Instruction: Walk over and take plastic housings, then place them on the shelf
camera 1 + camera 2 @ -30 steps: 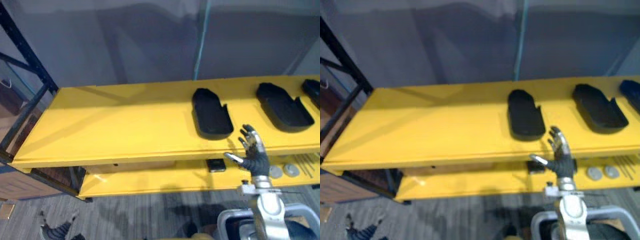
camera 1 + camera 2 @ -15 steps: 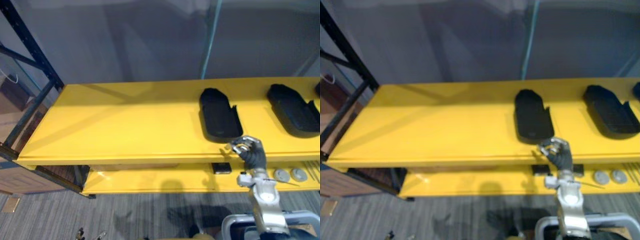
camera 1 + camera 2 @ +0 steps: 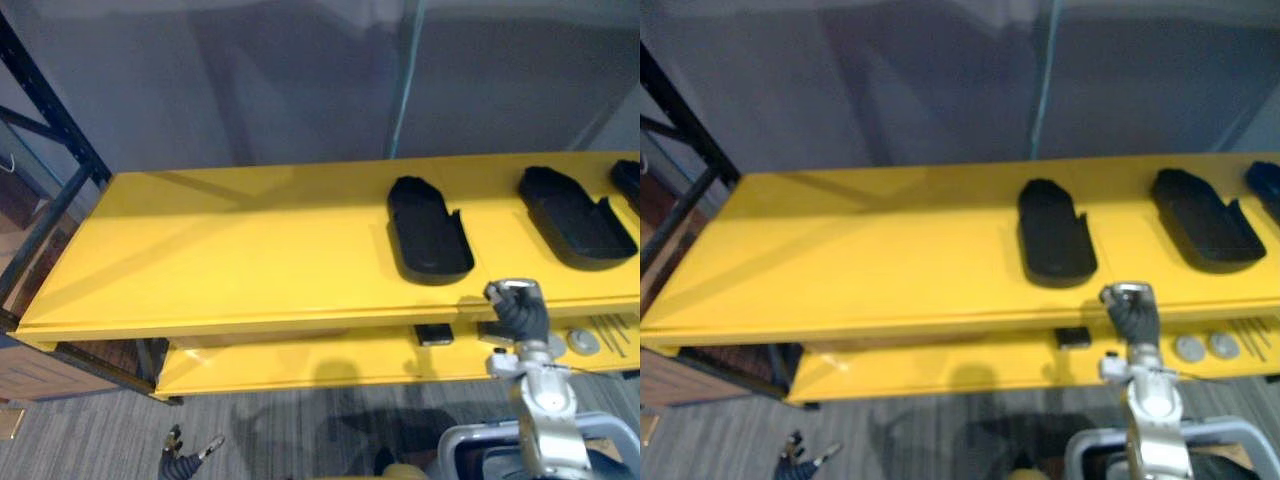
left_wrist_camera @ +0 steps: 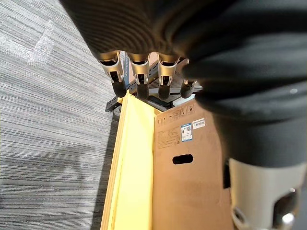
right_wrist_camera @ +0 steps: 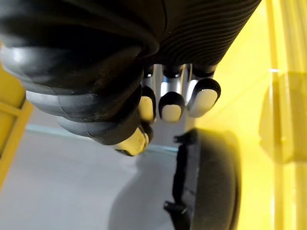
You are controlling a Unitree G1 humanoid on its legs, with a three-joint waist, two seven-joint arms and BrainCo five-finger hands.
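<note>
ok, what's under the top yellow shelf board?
A lower yellow shelf with a small black block, two round grey discs and thin rods near its front edge. The top board covers everything further back, and the right hand hides a bit.

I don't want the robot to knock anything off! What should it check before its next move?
1. Right hand empty: ok, fingers curled on nothing.
2. Right hand apart from the nearest housing: ok, it is at the shelf's front edge.
3. Housings lying flat: ok.
4. Bare room on the shelf: ok, its left part.
5. Left hand empty: ok, hanging low.
6. Right fingers ready to grasp: not ok, curled.
</note>
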